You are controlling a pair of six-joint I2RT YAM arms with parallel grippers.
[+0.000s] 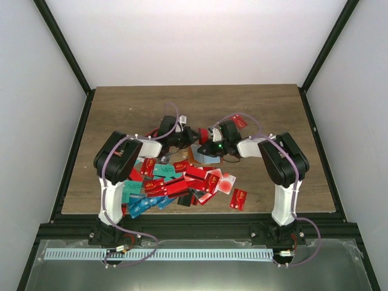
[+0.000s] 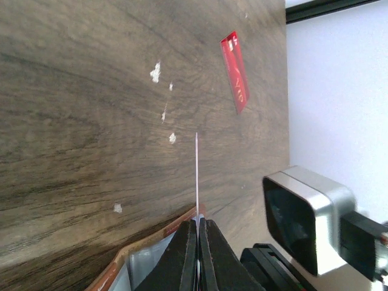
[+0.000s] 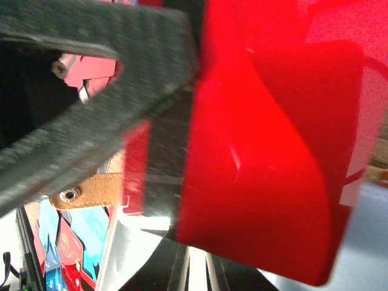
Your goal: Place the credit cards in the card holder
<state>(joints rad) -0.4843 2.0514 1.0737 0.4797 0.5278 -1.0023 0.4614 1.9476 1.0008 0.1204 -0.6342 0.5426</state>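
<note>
Credit cards [image 1: 176,182] heaped on desk [image 1: 121,109] just ahead of arm bases, mostly red, some teal and blue. Beyond heap, card holder [image 1: 203,154] lying open, pale blue inside up, between both end effectors. Left end effector [image 2: 197,223] fully closed, pinching thin pale sheet [image 2: 197,176] seen edge-on; card or holder flap, cannot tell. Right end effector [image 1: 210,133] nearly closed at card [image 3: 267,151] holder. Farther back, lone red card [image 2: 235,73] flat on desk.

This is a robot lab cell: plain white walls [image 1: 200,36] in a black frame [image 1: 62,47] box in a wooden table [image 1: 127,109], with arms [image 1: 111,194] bolted along its near edge.
</note>
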